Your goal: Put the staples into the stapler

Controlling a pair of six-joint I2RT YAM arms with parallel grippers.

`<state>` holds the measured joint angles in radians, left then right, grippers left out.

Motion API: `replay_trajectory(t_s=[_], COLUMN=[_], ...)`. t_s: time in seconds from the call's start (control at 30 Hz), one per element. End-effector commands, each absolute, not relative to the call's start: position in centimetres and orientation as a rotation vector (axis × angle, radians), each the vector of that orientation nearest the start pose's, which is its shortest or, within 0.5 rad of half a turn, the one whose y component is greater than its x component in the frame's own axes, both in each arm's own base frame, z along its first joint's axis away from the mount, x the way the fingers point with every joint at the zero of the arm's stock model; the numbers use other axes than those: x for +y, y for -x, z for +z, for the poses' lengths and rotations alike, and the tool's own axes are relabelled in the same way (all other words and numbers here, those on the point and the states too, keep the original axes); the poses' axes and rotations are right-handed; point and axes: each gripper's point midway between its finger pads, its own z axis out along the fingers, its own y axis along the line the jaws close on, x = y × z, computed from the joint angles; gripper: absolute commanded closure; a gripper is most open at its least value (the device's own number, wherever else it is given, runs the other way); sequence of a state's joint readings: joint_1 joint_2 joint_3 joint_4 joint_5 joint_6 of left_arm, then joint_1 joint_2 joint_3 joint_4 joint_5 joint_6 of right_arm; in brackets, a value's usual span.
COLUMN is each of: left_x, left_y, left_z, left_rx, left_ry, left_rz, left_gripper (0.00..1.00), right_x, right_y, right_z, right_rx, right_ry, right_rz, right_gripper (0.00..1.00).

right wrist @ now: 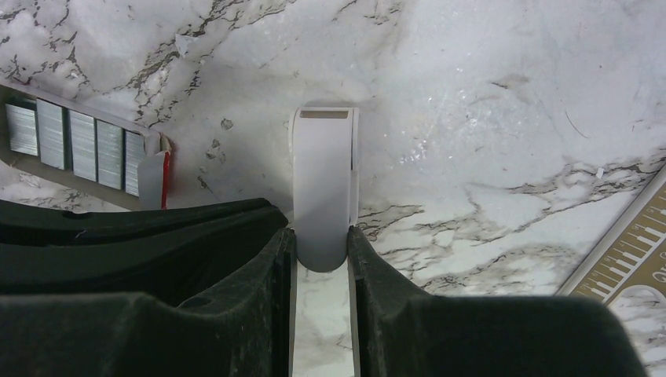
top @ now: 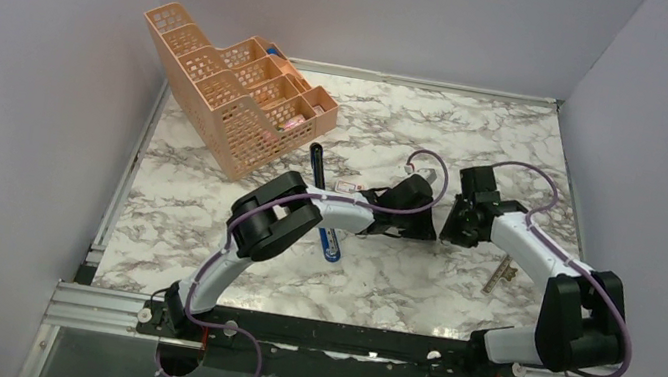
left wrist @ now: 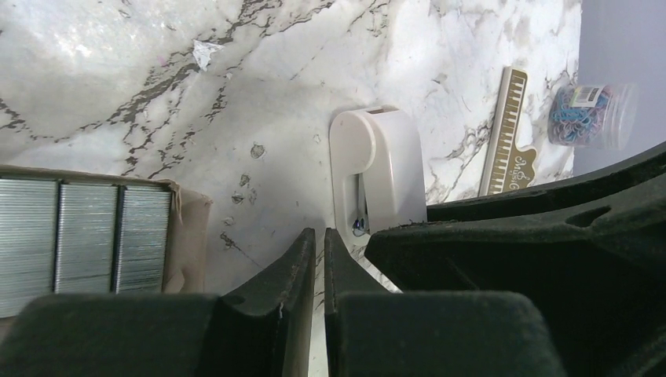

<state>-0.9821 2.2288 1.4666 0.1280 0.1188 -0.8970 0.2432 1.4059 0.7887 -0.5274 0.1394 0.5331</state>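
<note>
The right tool (right wrist: 320, 234) is clenched on the rounded end of a white plastic piece (right wrist: 322, 173). The left tool (left wrist: 320, 237) is nearly clenched, a thin slit between its fingers, grasping nothing. The staples (left wrist: 78, 243) sit in an open cardboard box (left wrist: 191, 228) on the table (left wrist: 259, 86), near the white piece. The stapler (top: 329, 245) lies partly under the left arm (top: 336, 211).

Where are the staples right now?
In the left wrist view the staples lie at the left edge, in their open cardboard box on the marble table, left of the white block that the right pincer grips.
</note>
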Motion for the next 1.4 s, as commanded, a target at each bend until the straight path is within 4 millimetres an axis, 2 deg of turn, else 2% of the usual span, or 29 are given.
replay_trajectory(t_s=[0.0, 0.13, 0.27, 0.4, 0.63, 0.73, 0.87, 1.0, 1.07, 1.37], left_x=[-49.3, -49.5, -49.5, -49.5, -49.2, -49.1, -48.9, -49.3, -49.5, -49.6], left_y=[-28.1, -28.0, -28.0, -28.1, -28.6, -28.8, -28.9, -28.6, -28.4, -28.3], left_z=[2.0, 2.2, 2.4, 2.7, 3.7, 4.0, 4.3, 4.4, 4.3, 4.0], left_rx=[2.482, 2.478, 2.474, 2.466, 2.438, 2.432, 2.424, 2.424, 2.427, 2.432], left_ry=[-0.184, -0.198, -0.206, -0.213, -0.23, -0.235, -0.243, -0.254, -0.257, -0.255], left_rz=[-0.976, -0.993, -0.994, -0.989, -0.946, -0.932, -0.926, -0.956, -0.974, -0.979], left_gripper=[0.89, 0.89, 0.88, 0.86, 0.83, 0.82, 0.8, 0.78, 0.77, 0.77], right_x=[4.9, 4.8, 4.7, 4.7, 5.0, 5.1, 5.5, 5.7, 5.7, 6.3], right_y=[-27.3, -26.4, -26.5, -28.0, -30.4, -30.7, -30.7, -29.9, -29.3, -27.5], right_z=[1.2, -0.7, -0.7, 1.5, 5.9, 6.7, 7.2, 7.2, 6.9, 4.3], right_rx=[2.688, 2.758, 2.754, 2.685, 2.558, 2.545, 2.539, 2.569, 2.592, 2.689], right_ry=[-0.474, -0.473, -0.478, -0.478, -0.464, -0.459, -0.439, -0.418, -0.415, -0.383], right_rz=[-0.081, -0.115, -0.128, -0.11, -0.056, -0.049, -0.012, 0.004, 0.002, 0.037], right_gripper=[0.74, 0.74, 0.74, 0.7, 0.56, 0.48, 0.45, 0.47, 0.51, 0.6])
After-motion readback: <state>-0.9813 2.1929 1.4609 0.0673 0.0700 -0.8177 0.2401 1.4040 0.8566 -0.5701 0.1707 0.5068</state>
